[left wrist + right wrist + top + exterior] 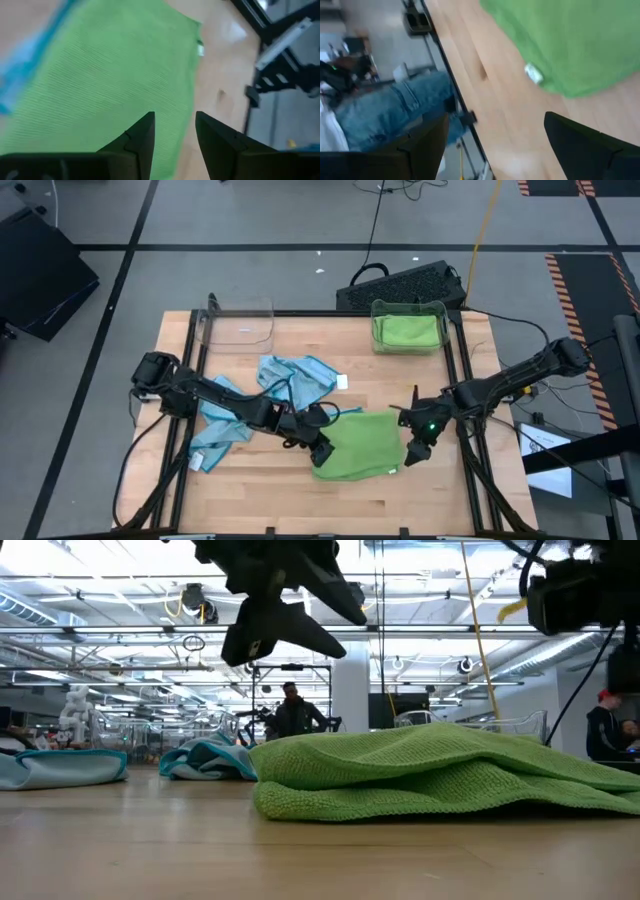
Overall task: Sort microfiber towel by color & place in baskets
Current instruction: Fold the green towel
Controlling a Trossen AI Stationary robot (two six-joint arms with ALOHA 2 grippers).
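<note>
A green towel [360, 445] lies flat and slightly rumpled on the table near its front edge, also seen in the low view [430, 775]. My left gripper [318, 448] hangs open just above the towel's left edge [175, 120], touching nothing. My right gripper [415, 448] is open off the towel's right edge, over bare wood [495, 125]. One blue towel [290, 375] lies crumpled at mid-table and another [215, 435] at the left. The left basket [240, 325] stands at the far edge. The right basket [408, 328] holds a green towel.
A dark frame rail [455, 380] runs along the table's right side, close to my right arm. A black case [400, 285] lies beyond the far edge. A person in jeans [395, 110] stands off the table's side; other people [292, 710] are in the room behind.
</note>
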